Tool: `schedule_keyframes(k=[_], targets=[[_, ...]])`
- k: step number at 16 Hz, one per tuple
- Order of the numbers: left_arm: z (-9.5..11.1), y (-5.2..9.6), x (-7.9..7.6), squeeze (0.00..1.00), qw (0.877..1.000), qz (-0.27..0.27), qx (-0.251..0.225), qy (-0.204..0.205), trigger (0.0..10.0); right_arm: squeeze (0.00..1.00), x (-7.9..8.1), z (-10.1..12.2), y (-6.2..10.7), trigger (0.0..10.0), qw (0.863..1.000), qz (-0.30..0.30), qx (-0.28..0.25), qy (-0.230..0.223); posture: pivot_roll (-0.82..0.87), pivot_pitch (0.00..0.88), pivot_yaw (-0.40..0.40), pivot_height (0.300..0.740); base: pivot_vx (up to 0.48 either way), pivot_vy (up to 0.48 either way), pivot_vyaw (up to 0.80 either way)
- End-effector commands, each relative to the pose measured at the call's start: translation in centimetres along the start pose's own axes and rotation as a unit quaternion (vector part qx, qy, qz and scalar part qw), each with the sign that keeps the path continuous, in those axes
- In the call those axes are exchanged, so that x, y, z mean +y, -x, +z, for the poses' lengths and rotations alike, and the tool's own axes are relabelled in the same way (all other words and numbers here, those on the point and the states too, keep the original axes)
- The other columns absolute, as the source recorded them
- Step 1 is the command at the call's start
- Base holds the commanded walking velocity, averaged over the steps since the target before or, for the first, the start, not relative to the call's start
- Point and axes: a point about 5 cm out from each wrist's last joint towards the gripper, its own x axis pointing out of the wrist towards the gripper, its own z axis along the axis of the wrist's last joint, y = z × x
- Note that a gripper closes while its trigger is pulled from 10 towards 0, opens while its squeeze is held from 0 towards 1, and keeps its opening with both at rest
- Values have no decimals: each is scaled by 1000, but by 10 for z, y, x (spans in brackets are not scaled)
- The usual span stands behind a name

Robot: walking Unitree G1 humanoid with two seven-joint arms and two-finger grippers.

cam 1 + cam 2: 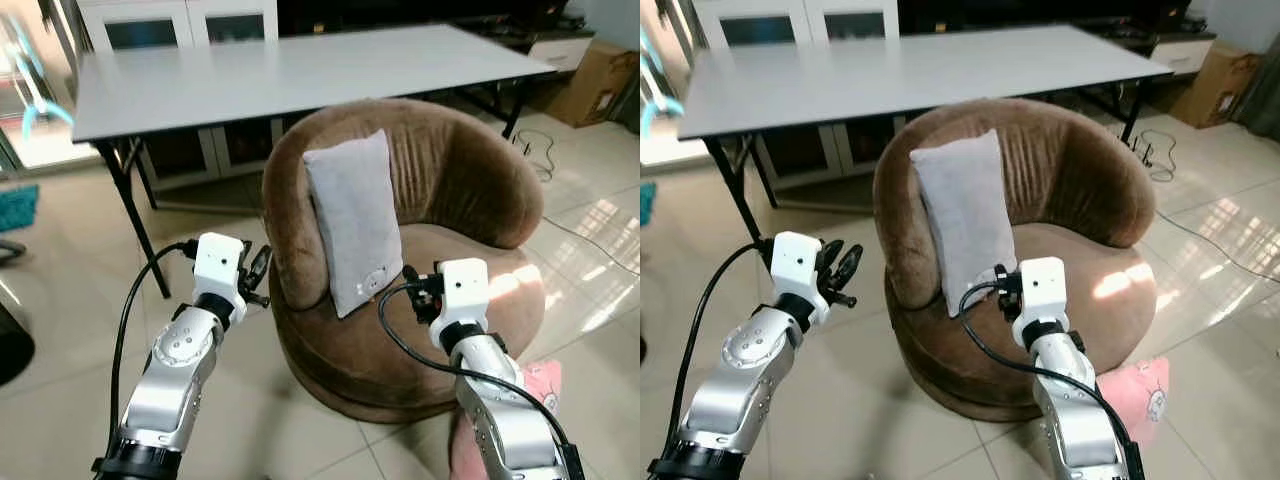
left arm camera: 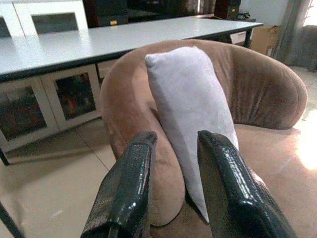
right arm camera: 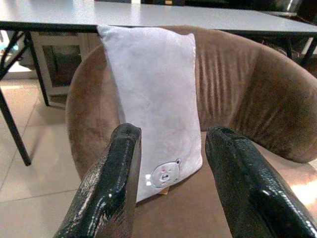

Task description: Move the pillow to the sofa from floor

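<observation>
grey pillow (image 1: pixel 355 225) is leaning upright against the brown round sofa (image 1: pixel 470 190) back, both grippers (image 2: pixel 173 188) (image 3: pixel 171 178) empty, fingers apart. it's propped steeply, so a nudge could probably tip it off.

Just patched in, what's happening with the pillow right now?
The grey pillow already stands upright in the brown round sofa chair, leaning against its backrest, so the move looks done. Both pincers are open and hold nothing: the left pincer hovers beside the chair's outer edge, the right pincer just in front of the pillow's lower end. A pink cushion lies on the floor.
</observation>
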Motion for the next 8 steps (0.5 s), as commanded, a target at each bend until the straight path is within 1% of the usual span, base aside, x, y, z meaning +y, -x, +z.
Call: schedule_keyframes(k=[1, 8], targets=[[4, -5, -3, 0, 1000, -9, -2, -7, 10000, 0, -4, 1, -1, 10000, 1000, -2, -2, 16, -38, 0, 27, 740, 0, -480, 0], [5, -9, -2, 0, 1000, -2, -3, -12, 10000, 0, -5, 2, -4, 10000, 1000, -3, -5, 23, -39, 0, 21, 740, 0, -480, 0]])
